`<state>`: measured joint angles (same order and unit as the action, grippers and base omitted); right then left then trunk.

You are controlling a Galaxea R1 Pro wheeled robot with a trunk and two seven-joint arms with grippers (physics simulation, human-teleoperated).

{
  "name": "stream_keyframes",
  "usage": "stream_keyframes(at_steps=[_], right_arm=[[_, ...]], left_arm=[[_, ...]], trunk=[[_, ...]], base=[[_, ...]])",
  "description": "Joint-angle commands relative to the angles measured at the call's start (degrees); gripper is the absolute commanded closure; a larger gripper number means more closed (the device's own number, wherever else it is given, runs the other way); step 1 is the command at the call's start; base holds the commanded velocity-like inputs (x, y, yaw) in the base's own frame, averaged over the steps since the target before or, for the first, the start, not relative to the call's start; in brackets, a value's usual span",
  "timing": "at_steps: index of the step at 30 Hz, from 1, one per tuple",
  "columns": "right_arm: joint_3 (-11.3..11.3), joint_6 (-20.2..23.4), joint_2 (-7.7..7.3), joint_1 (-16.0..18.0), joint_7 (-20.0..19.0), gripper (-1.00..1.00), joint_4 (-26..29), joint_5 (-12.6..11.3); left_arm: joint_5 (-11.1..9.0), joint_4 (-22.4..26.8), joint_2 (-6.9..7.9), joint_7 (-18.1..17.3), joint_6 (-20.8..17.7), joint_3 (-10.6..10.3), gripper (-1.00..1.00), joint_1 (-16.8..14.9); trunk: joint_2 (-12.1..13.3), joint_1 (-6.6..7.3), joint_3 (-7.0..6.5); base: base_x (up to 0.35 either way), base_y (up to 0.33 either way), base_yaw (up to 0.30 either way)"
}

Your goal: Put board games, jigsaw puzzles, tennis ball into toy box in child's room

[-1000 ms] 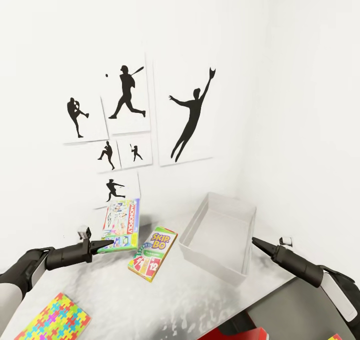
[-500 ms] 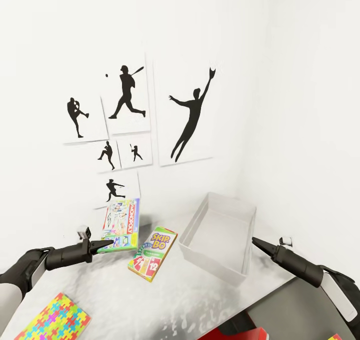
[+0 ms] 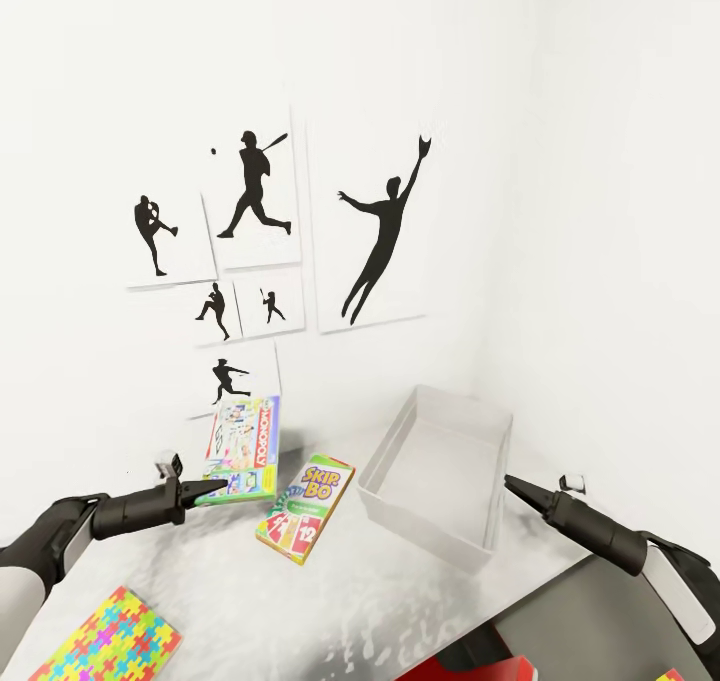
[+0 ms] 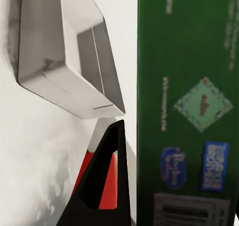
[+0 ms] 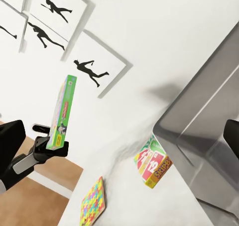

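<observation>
My left gripper (image 3: 215, 488) is shut on the lower edge of a white, red and green board game (image 3: 242, 448), holding it upright above the table (image 3: 330, 601). In the left wrist view this board game (image 4: 189, 101) shows its green side beside one dark finger (image 4: 107, 176). A Skip-Bo board game (image 3: 305, 507) lies flat on the table between the held box and the light grey toy box (image 3: 440, 471), which looks empty. One jigsaw puzzle (image 3: 110, 641) lies at the near left. My right gripper (image 3: 515, 486) hovers open at the toy box's right side.
The table stands in a corner, with white walls behind and to the right. Baseball silhouette pictures (image 3: 260, 191) hang on the back wall. The table's front edge runs diagonally at the lower right, with a grey surface (image 3: 590, 621) and red items (image 3: 460, 669) below it.
</observation>
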<state>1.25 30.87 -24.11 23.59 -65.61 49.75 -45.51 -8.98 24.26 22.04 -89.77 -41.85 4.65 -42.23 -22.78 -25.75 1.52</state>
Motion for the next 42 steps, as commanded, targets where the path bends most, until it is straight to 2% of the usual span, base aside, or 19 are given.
stream_keyframes(at_steps=[1,11,16,20,24,31,42], right_arm=[[0.0,0.5,-0.03,0.0,0.0,-1.0,0.0,-0.3],[1.3,0.6,-0.06,0.0,-0.2,-1.0,0.0,-0.3],[1.5,0.7,-0.06,0.0,-0.3,-1.0,0.0,-0.3],[1.6,0.8,-0.22,0.0,-0.3,-1.0,0.0,-0.3],[1.6,0.8,-0.62,0.0,-0.3,-1.0,0.0,-0.4],[1.6,0.7,-0.76,0.0,-0.3,-1.0,0.0,-0.5],[1.6,0.7,-0.76,0.0,-0.3,-1.0,0.0,-0.5]], left_arm=[[0.1,0.0,-0.01,-0.2,-0.6,0.0,1.0,0.0],[0.3,1.9,-0.6,-0.2,-1.5,-0.1,1.0,-1.7],[1.7,5.9,-2.39,-0.1,-2.7,-0.4,1.0,-2.1],[4.0,8.9,-4.14,2.6,-5.3,-0.6,1.0,-2.9],[4.6,10.1,-5.11,4.2,-5.5,-0.8,1.0,-3.1],[4.6,10.5,-5.41,4.3,-3.7,-0.9,1.0,-3.2],[4.4,10.5,-5.14,4.2,-3.4,-0.7,1.0,-3.1]], trunk=[[-0.1,-0.04,0.14],[-0.1,-0.04,0.14],[-0.1,-0.04,0.14],[-0.1,-0.04,0.14],[-0.1,-0.04,0.14],[-0.1,-0.04,0.14],[-0.1,-0.04,0.14]], base=[[0.0,0.0,0.0],[0.0,0.0,0.0],[0.0,0.0,0.0],[0.0,0.0,0.0],[0.0,0.0,0.0],[-0.009,-0.001,0.0],[-0.139,-0.053,-0.001]])
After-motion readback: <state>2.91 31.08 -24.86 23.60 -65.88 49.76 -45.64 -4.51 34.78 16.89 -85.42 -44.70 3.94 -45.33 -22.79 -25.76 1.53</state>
